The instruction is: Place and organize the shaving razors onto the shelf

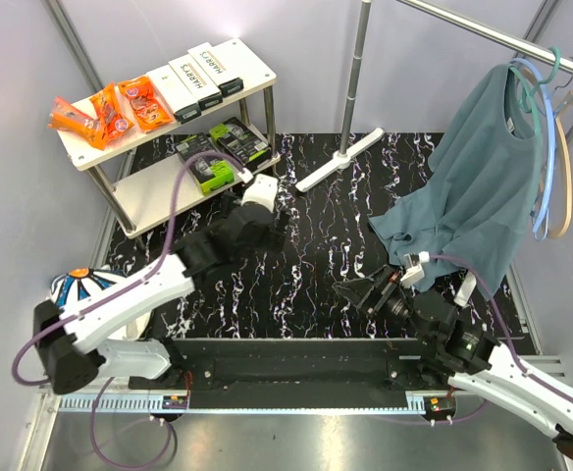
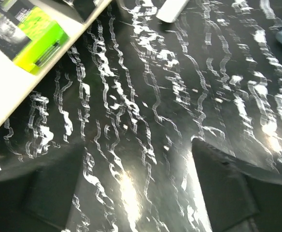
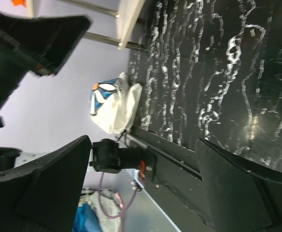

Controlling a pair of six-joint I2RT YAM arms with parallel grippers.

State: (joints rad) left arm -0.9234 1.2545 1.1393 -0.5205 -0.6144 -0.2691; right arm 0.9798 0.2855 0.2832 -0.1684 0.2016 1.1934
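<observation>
The shelf [image 1: 257,67] stands at the back left. Its top board holds several orange packets [image 1: 105,113] and white HARRY'S boxes [image 1: 203,74]. Its lower board [image 1: 154,196] holds black-and-green packs [image 1: 223,152]. My left gripper [image 1: 250,199] hovers over the black marble mat just right of the lower board, open and empty. In the left wrist view it [image 2: 131,193] is spread wide over bare mat, with a green pack [image 2: 35,36] on the board [image 2: 6,92] at upper left. My right gripper [image 1: 350,291] is open and empty near the front; in the right wrist view it [image 3: 141,188] holds nothing.
A clothes rail pole [image 1: 357,69] with its white T-shaped foot [image 1: 340,160] stands at the back centre. A teal shirt [image 1: 483,186] on hangers hangs at the right. A white-and-blue bag [image 1: 76,285] lies at the left by the left arm's base.
</observation>
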